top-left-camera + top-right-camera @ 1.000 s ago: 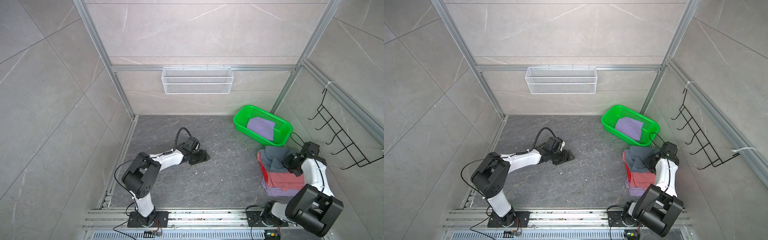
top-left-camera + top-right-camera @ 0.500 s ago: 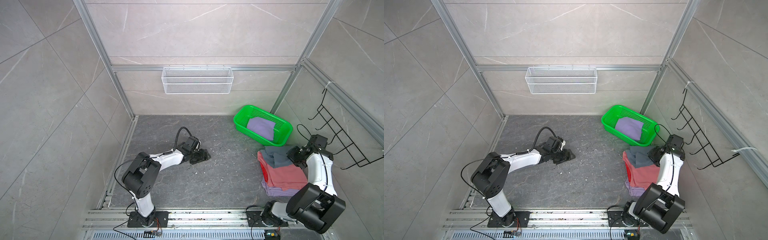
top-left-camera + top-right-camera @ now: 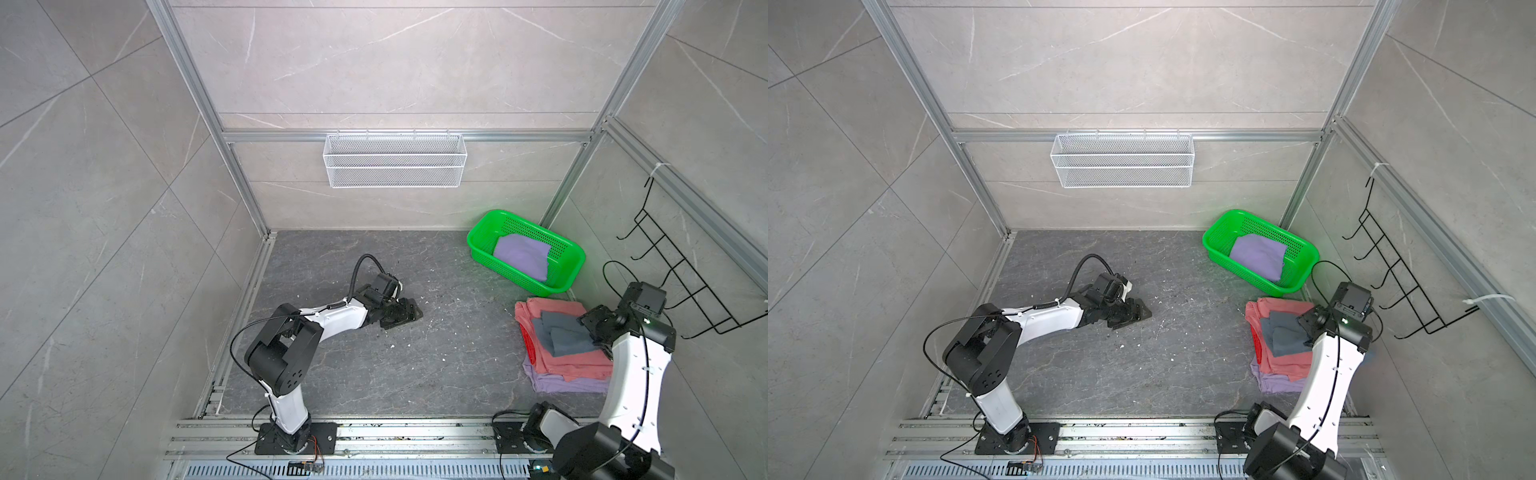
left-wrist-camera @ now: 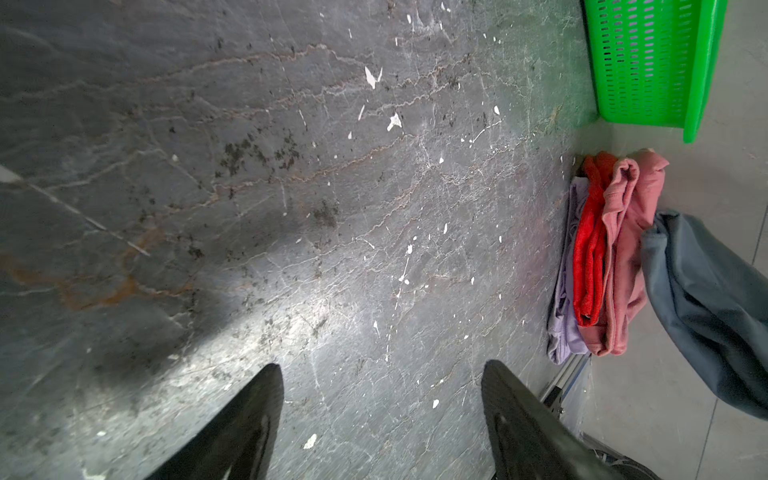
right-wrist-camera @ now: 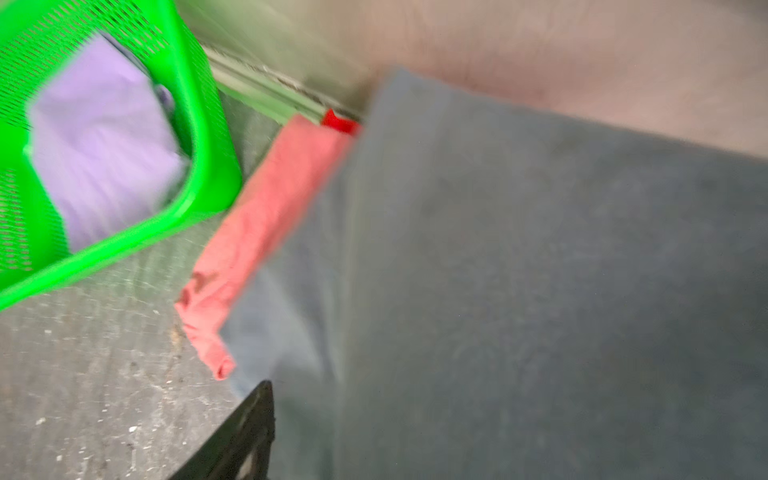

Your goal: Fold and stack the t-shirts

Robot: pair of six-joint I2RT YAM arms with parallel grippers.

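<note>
The blue-grey t-shirt [image 3: 561, 338] is up in the air above the pink t-shirt [image 3: 557, 366] and lavender t-shirt [image 3: 569, 386] at the right edge of the table [image 3: 415, 374]. The left jaws are sitting spread and empty mid-table. The right jaws are hovering over the stack, and I cannot tell their grip.

We count five t-shirts in all. One slate blue-grey t-shirt is up in the air above a pile of three on the surface [image 3: 374, 374]: one salmon-pink t-shirt [image 3: 552, 309], one red t-shirt [image 4: 588, 249] and one lavender t-shirt [image 3: 569, 384]. The fifth, a second lavender t-shirt [image 3: 521, 255], lies in the single green basket [image 3: 482, 245]. By colour that gives us two lavender and one of each other shade. We find one white wire basket [image 3: 395, 166] and one black hook rack [image 3: 665, 282]. We count two arms, a left arm [image 3: 332, 324] and a right arm [image 3: 631, 374], so two end effectors: the left end effector [image 3: 401, 316] and the right end effector [image 3: 594, 330].
</note>
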